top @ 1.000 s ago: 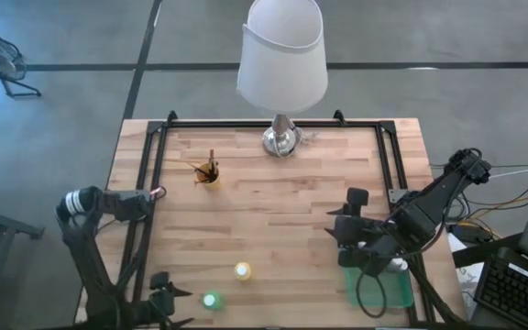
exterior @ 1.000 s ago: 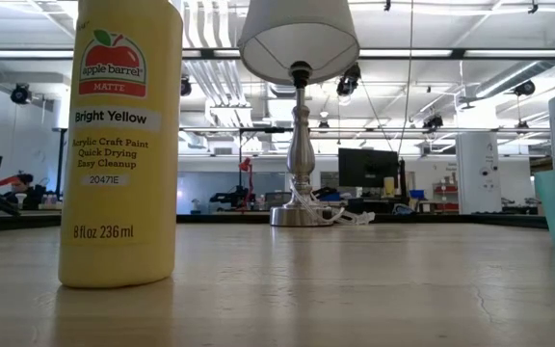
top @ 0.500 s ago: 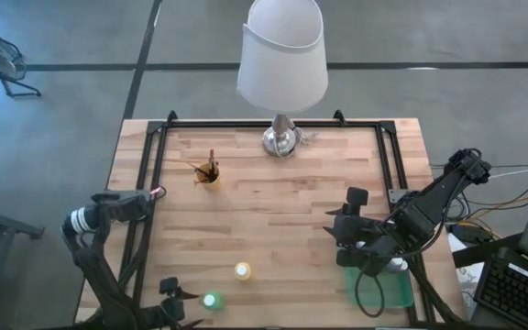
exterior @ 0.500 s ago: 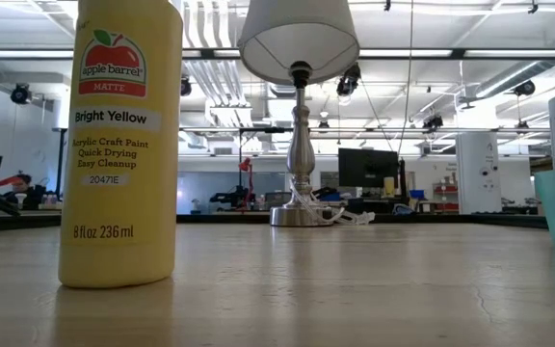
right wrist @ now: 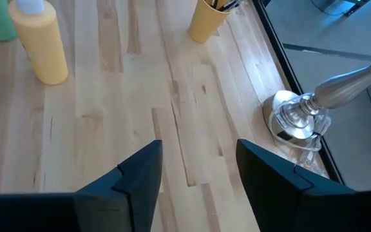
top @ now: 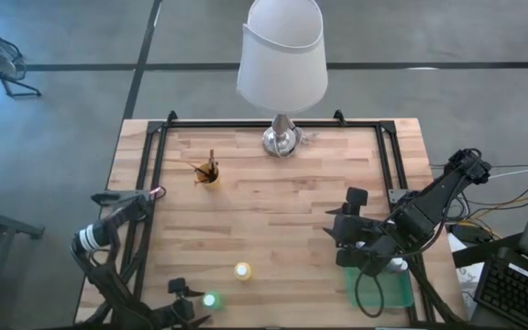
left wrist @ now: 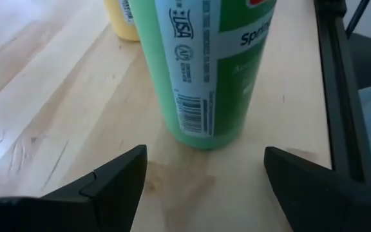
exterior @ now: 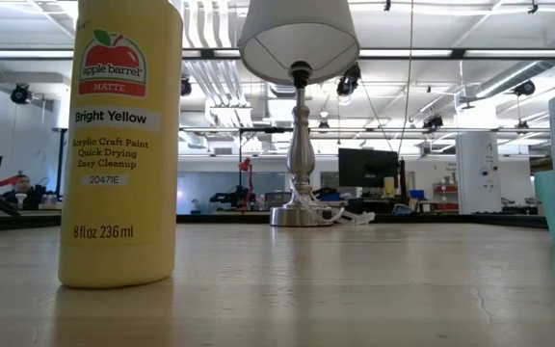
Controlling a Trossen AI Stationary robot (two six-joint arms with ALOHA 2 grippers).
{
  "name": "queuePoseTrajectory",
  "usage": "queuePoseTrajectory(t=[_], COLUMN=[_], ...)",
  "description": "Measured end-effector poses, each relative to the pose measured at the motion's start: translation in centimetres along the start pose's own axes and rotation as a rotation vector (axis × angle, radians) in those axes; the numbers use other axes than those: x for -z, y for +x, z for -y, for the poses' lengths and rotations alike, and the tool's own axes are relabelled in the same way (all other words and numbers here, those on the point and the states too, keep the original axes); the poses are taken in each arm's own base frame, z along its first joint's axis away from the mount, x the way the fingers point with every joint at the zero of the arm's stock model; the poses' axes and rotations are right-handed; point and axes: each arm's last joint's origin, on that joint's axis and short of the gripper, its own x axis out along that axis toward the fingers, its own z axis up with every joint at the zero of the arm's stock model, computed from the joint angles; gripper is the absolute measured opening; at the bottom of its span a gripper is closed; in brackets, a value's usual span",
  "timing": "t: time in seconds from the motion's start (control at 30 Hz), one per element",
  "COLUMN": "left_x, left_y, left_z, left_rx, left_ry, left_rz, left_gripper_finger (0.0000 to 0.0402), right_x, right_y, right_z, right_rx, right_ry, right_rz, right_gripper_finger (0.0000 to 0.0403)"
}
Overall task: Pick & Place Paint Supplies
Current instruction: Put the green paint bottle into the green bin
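Yellow paint bottle [exterior: 118, 145], "apple barrel MATTE, Bright Yellow, 8 fl oz 236 ml"

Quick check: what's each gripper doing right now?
Left gripper: open, empty, facing the green paint bottle.
Right gripper: open, empty, over bare table.

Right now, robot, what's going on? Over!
Left gripper open, closing in on green paint bottle. Right gripper open, empty, waiting near green tray. Yellow paint bottle beside the green one.

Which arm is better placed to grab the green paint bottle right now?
Left. The left gripper is open and pointed at the green plastic paint bottle just ahead of its fingers, while the right gripper is across the table near the green tray.
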Motion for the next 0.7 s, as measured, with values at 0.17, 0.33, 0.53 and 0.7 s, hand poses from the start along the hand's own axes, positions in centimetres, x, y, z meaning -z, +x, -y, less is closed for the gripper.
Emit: queuePoseTrajectory(t=[0.17, 0.33, 0.53, 0.7], left_x=[0.6, 0.6, 0.0, -0.8], left_y=[1.1, 2.0, 2.9, 3.8], left_z=[0.0, -0.2, -0.2, 0.2], left_rx=[-0.033, -0.069, -0.084, -0.08], left_ry=[0.027, 0.037, 0.058, 0.094], left_rz=[0.079, 0.135, 0.155, 0.162], left_gripper_finger=[0.0316, 0.0316, 0.0316, 0.0316], right_x=[0.0, 0.0, 0.0, 0.0], right_y=[0.0, 0.0, 0.0, 0.0], right_z=[0.0, 0.0, 0.0, 0.0], right_rx=[0.0, -0.001, -0.001, -0.002], right_ry=[0.002, 0.007, 0.009, 0.009], right_rz=[0.001, 0.002, 0.002, 0.003], right_gripper_finger=[0.019, 0.0179, 0.0169, 0.0167])
